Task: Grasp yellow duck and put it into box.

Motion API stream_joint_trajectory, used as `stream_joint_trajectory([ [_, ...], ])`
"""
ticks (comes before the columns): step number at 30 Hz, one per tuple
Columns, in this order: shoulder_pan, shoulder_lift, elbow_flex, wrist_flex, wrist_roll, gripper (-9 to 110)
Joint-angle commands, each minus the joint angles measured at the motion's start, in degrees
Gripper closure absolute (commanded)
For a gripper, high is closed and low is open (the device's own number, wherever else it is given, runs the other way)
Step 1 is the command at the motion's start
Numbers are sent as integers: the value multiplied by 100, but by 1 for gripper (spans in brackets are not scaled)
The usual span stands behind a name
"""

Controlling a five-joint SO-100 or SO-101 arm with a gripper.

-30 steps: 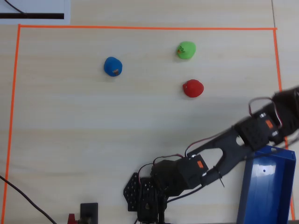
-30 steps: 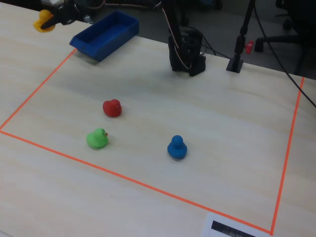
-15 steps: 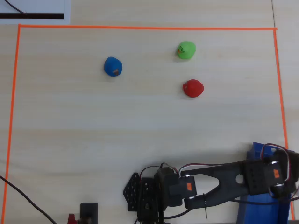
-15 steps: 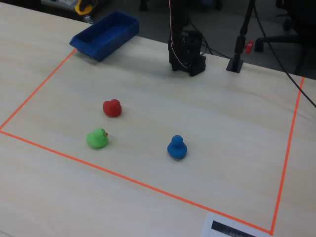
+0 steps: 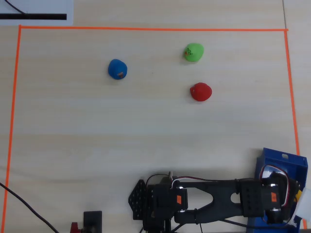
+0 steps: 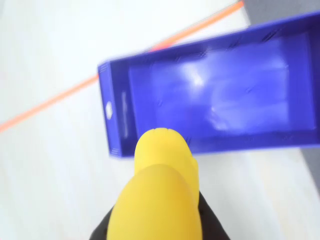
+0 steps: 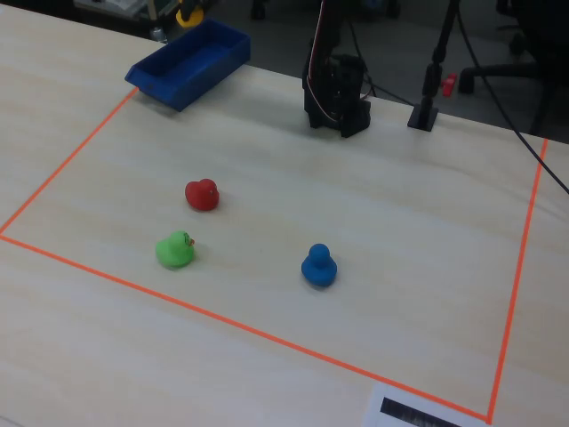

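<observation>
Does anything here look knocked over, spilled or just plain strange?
Nothing stands out. The yellow duck sits in the gripper near the empty blue box. The red duck, green duck and blue duck sit apart on the table, inside the orange tape outline.

Bright even light, soft shadows; blurred wrist view, glare inside the box (image 6: 210, 100).
</observation>
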Motion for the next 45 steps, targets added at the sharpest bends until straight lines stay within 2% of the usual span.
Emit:
stream_joint_trajectory([
  [1,439,-220,-9,-536,-62,101],
  [7,765,-888,-44,-844,-220,101],
  [17,668,-1160,598,-870,-439,101],
  [21,668,-1230,615,-1072,-334,89],
  [33,677,-1143,510,-1670,352,73],
  [37,519,-1099,105,-1661,466,76],
  [39,264,-1090,-352,-1740,694,85],
  [41,-26,-1125,-1002,-1846,1362,95],
  [45,-923,-1283,-2268,-1582,1837,101],
])
